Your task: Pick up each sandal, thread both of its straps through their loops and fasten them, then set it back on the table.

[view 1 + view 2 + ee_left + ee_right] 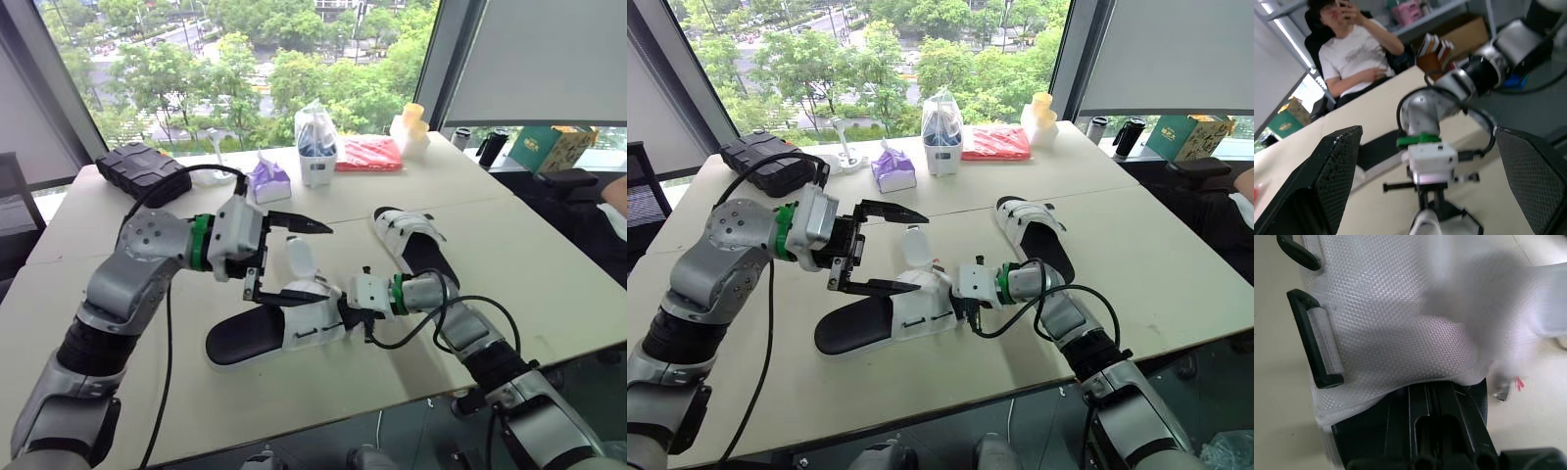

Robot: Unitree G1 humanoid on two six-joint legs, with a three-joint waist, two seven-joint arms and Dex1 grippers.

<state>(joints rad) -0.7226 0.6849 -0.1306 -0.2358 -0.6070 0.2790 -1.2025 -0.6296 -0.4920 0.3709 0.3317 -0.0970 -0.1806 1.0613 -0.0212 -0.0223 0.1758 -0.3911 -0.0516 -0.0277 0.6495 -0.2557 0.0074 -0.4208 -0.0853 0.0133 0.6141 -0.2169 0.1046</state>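
No writing can be read on anything here.

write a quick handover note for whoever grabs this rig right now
Left hand: open, above the near sandal, with nothing between its fingers and well above the loose strap, which stands up.
Right hand: shut on the near sandal's white upper. The sandal lies on the table.
Far sandal: on the table beyond the right arm. Cannot tell if its straps are fastened.
Done: nothing confirmed. The black loop on the near sandal is empty.
Left: thread and fasten both near-sandal straps, set it down, then check the far sandal.
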